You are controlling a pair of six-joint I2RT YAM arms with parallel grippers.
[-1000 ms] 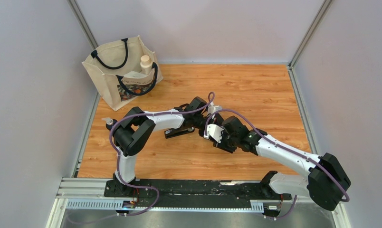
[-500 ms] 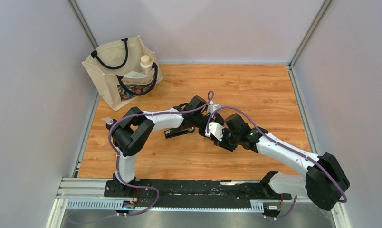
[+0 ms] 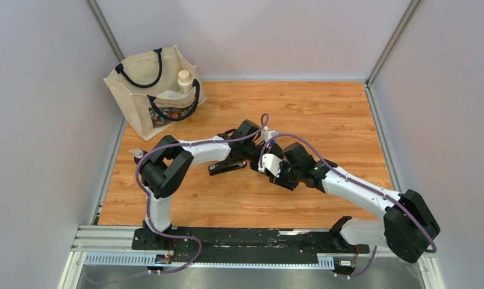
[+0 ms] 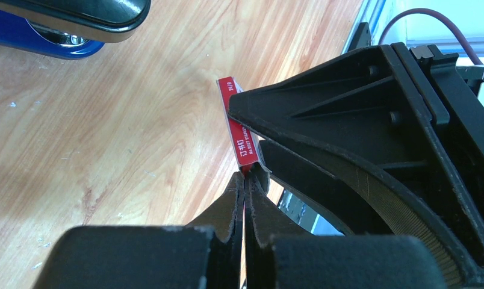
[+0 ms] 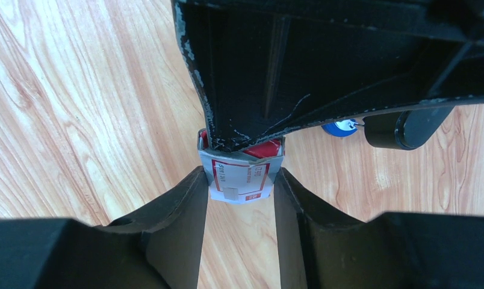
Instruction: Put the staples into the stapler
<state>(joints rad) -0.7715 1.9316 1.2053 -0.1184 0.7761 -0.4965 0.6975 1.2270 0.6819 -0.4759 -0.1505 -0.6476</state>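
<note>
Both arms have crept a little toward the far side of the counter over the last second, and the right arm's elbow has swung slightly inward; the two claws still meet near the counter's middle.

In the right wrist view, the right claw (image 5: 239,180) grips the staple box (image 5: 239,177) across its width, a finger pressed to each side, with the box's white and red printed face toward the camera. The left claw (image 4: 245,180) is pinched almost fully closed on a thin red edge or flap at the end of the same box (image 4: 238,135); whether it holds the flap firmly or only touches it cannot be told. The box is held up off the wood, between the two claws.

The blue stapler (image 4: 44,43) with its black top strip lies on the counter just beside the claws, on the side toward the left edge; in the overhead view it shows as a dark shape (image 3: 229,167) under the left arm's forearm.

A canvas tote bag (image 3: 155,90) stands at the far left corner of the counter (image 3: 324,114), with a pale bottle (image 3: 185,81) sticking out of it, well apart from the arms.
</note>
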